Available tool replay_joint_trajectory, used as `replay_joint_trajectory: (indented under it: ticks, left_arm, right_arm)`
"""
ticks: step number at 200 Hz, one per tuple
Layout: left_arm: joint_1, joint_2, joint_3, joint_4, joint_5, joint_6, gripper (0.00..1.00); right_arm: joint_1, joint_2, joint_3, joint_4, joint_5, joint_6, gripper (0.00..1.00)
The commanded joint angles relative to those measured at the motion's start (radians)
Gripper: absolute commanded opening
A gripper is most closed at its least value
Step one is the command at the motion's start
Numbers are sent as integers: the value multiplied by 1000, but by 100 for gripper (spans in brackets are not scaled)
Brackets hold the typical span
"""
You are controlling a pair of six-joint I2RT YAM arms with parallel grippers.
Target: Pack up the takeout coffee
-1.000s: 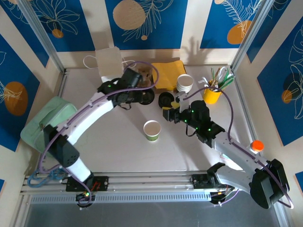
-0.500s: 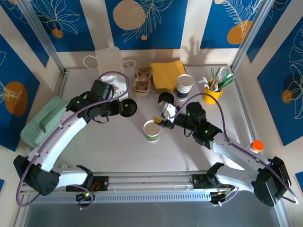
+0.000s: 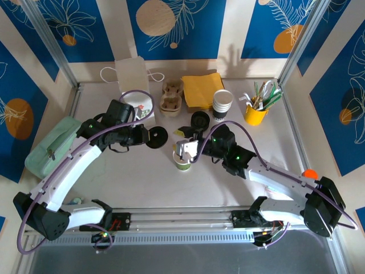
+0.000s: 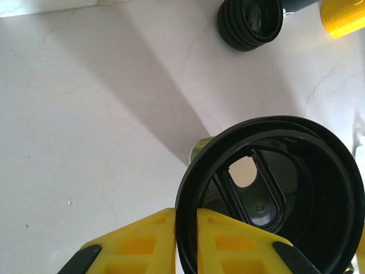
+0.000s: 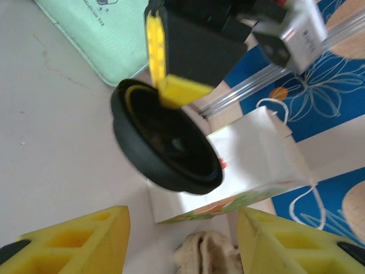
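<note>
The takeout coffee cup (image 3: 182, 166), green-sided and lidless, stands mid-table; its green edge (image 4: 201, 149) peeks out behind the lid in the left wrist view. My left gripper (image 3: 146, 137) (image 4: 185, 240) is shut on the rim of a round black lid (image 3: 158, 137) (image 4: 274, 194), held on edge a short way left of the cup. My right gripper (image 3: 181, 149) (image 5: 182, 228) hangs over the cup's top, pointing left, jaws apart with nothing between the fingertips. The held lid (image 5: 165, 142) floats ahead of them.
A white paper bag (image 3: 132, 71) (image 5: 256, 154) stands at the back left, a cardboard cup carrier (image 3: 171, 97) beside it. Yellow napkins (image 3: 202, 90), stacked cups (image 3: 222, 104), loose black lids (image 3: 199, 120) (image 4: 251, 23) and a yellow utensil cup (image 3: 255, 114) line the back. A green case (image 3: 54, 145) lies left.
My right gripper swung left from beside the loose lids to above the cup. The left arm carried the lid forward from the back toward the cup.
</note>
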Motion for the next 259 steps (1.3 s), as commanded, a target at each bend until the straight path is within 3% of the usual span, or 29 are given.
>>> replay_joint_trajectory:
  ticks: [1,87,178,259]
  left_arm:
    - [10,-8,3,-29,37,21,15]
    - [7,-11,4,-37,57,24,15]
    - [8,1,5,-38,64,29,14]
    - [7,-7,-10,-28,72,23,14]
  right_arm:
    - [4,6,50,-44,-7,-88,52]
    - [14,38,122,-177,-25,-276,47]
    - [30,58,146,-190,-35,-322,38]
    - [61,95,161,-189,-20,-340,38]
